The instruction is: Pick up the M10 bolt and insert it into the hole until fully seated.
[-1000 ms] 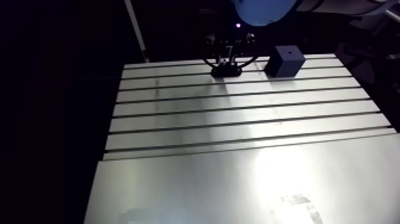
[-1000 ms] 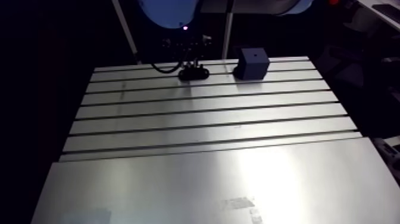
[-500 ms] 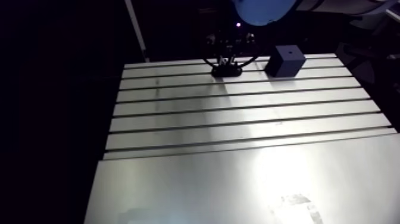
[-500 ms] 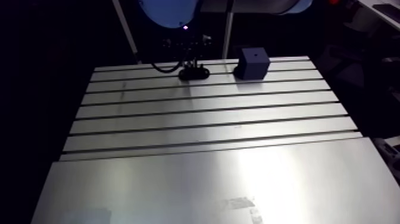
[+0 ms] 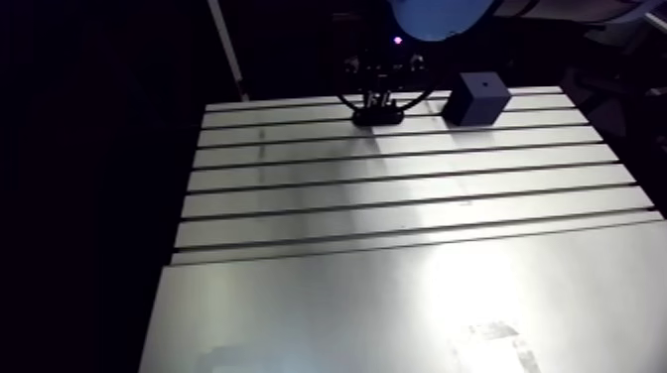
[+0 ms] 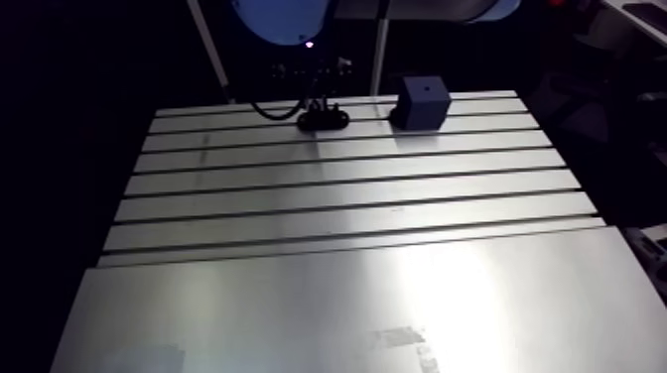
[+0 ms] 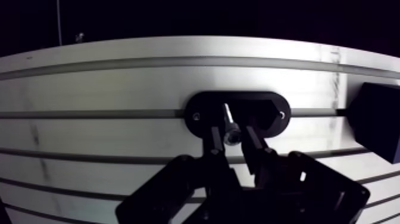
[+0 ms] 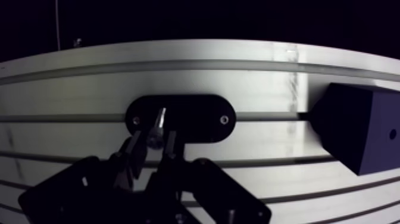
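Closely, hand over bolt on black holder near table's far edge

Table: bare aluminium with a brushed look and a satin sheen, strong glare in patches. The slots read dark and dull. The nearer part is one smooth unslotted sheet of the same metal, faintly scuffed.

Bolt: bright polished metal, catching light along the shank.

Oval holder under it: black, matt, plastic-looking, with two small shiny screw heads.

Block: dark, matt, smooth flat faces. I cannot tell the material.

My gripper: black, matt, slight sheen on its edges.
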